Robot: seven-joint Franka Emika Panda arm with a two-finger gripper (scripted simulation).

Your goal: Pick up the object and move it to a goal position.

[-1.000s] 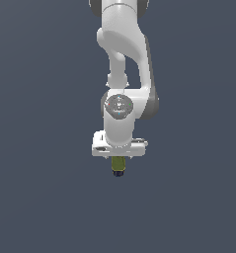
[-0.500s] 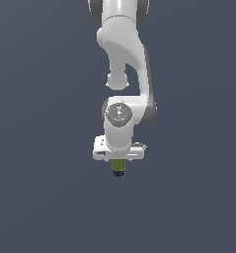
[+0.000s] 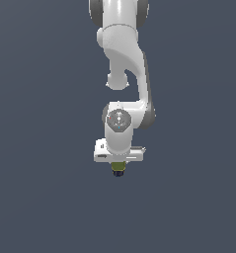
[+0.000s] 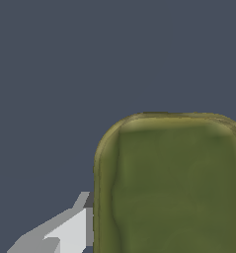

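Observation:
In the exterior view the white arm hangs down in the middle of the picture. My gripper point(image 3: 118, 165) points downward and is shut on the object point(image 3: 118, 170), a small olive-green cylinder with a dark lower end that sticks out below the hand. The fingers are mostly hidden behind the hand. In the wrist view the object point(image 4: 174, 188) fills the lower right of the picture as a large olive-green shape, with one grey-white fingertip point(image 4: 70, 230) pressed against its side. The other finger is out of the picture. No reddish mark shows.
A plain dark blue-grey background point(image 3: 40, 197) surrounds the arm in both views. No other objects, edges or goal marker show.
The hand has moved slightly lower over the object in the exterior view, and the arm's upper links have shifted. The fingers have closed on the object.

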